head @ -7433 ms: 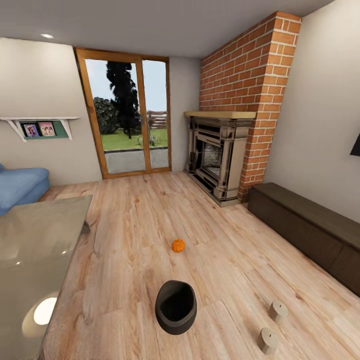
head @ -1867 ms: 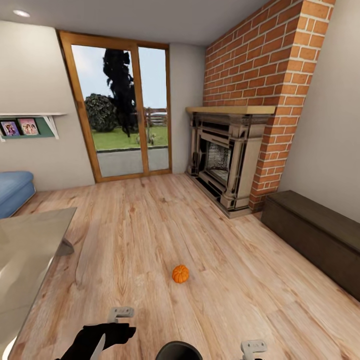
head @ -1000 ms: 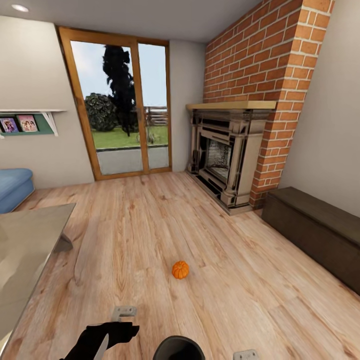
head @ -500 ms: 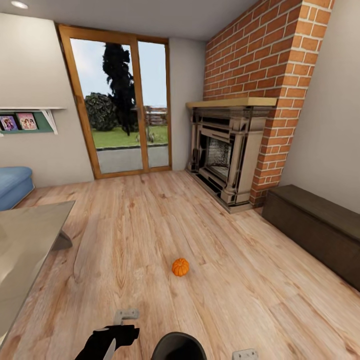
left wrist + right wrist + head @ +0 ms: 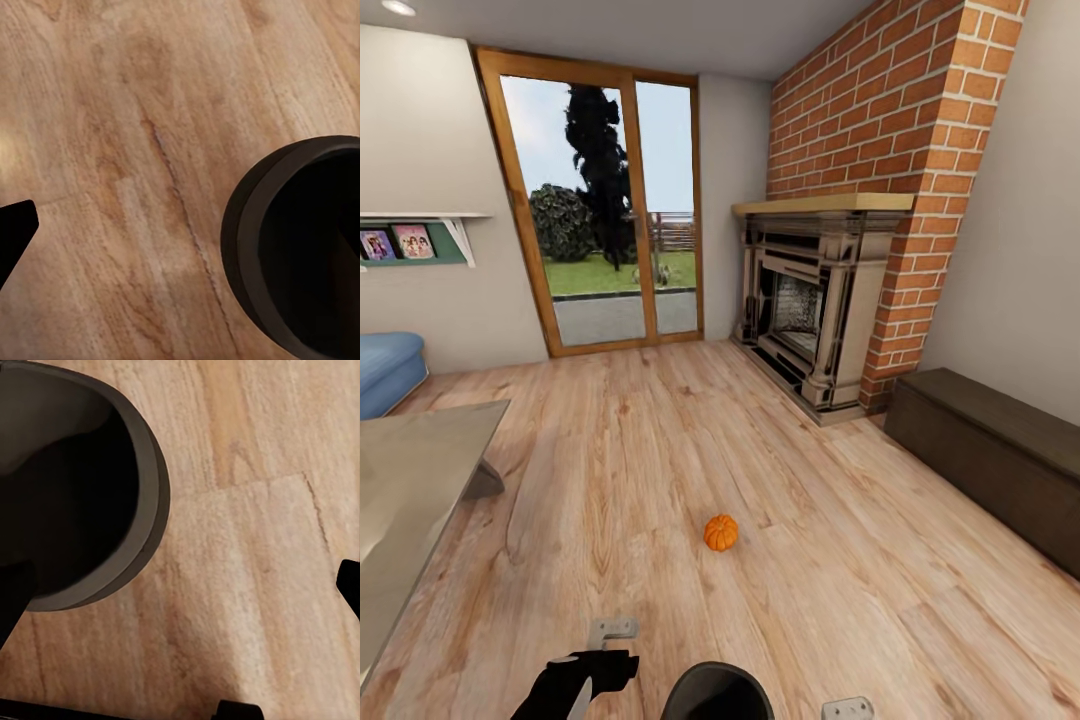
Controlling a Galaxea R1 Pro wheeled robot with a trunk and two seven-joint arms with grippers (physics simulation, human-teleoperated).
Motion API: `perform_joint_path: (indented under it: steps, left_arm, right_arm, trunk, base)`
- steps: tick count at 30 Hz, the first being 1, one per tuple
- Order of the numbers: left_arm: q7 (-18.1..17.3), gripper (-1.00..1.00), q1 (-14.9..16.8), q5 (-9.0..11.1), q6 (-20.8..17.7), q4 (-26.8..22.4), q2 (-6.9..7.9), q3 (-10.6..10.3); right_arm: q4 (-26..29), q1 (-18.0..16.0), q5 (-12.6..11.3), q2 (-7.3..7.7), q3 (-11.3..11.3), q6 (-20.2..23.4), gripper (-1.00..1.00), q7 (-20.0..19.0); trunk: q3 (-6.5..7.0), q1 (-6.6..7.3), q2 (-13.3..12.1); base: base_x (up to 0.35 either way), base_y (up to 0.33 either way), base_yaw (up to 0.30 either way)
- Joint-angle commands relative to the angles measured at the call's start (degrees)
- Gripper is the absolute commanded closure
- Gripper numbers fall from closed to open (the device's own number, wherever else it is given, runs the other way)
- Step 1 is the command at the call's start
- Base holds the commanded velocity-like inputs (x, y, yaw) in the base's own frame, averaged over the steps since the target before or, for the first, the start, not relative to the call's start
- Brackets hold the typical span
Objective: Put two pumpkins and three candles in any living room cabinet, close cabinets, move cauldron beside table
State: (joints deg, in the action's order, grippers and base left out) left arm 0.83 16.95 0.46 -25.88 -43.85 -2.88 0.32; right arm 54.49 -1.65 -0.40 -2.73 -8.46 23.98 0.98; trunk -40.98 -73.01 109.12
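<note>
Compared w/ approx. 2 s ago the whole view has tipped up a bit and settled; in the last half second almost nothing has moved, so the robot seems to have stopped right over the cauldron (image 5: 717, 693), which sits on the wood floor (image 5: 660, 450) at the bottom edge of the head view, between the two arms; I judge this as lining up to take the pot, prob. to bring it to the table (image 5: 410, 500) whose pale top is at the left, near but not yet beside the pot. One pumpkin (image 5: 720, 532) lies on the floor ahead, well apart from the cauldron and from the dark cabinet (image 5: 990, 450) along the right wall; the cabinet fronts look shut. The left gripper (image 5: 605, 645) hangs just left of the pot rim; in the left wrist view the cauldron's near rim is between the fingers, not gripped, and both dark fingertips show, so it is wide open; it seems to hold nothing. The right gripper (image 5: 848, 709) is cut off by the frame edge; in the right wrist view the cauldron (image 5: 90, 495) is close, rim not gripped; it is also wide open. The pot's belly is cut off; what is inside is too dark to see.
</note>
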Motion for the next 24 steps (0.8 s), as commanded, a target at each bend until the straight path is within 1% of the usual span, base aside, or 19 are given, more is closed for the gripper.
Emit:
perform_joint_path:
  steps: [1, 17, 18, 24]
  left_arm:
    - [0.1, -1.0, 0.01, 0.06, -0.31, -0.09, -0.02, 0.03]
    - [0.05, -1.0, 0.01, 0.08, -0.27, -0.04, -0.05, -0.19]
    - [0.03, -1.0, 0.01, 0.09, -0.25, 0.02, -0.09, -0.27]
    - [-0.28, -1.0, 0.01, -0.06, 0.33, 2.5, -2.02, -0.82]
  right_arm:
    - [0.09, -0.02, -0.04, 0.01, -0.06, 0.25, -1.0, 0.1]
    - [0.01, -0.02, -0.04, 0.01, -0.15, -0.88, -1.0, 0.1]
    - [0.01, -0.02, -0.04, 0.01, -0.15, -0.99, -1.0, 0.09]
    - [0.0, -0.02, -0.04, -0.01, -0.15, -1.22, -1.0, 0.02]
  trunk:
    - [-0.24, -0.21, 0.43]
    - [-3.11, -3.73, 6.85]
    - [-3.11, -3.73, 6.85]
    - [-3.11, -3.73, 6.85]
  base:
    - [0.0, 0.0, 0.0]
    - [0.0, 0.0, 0.0]
    - [0.0, 0.0, 0.0]
    - [0.0, 0.0, 0.0]
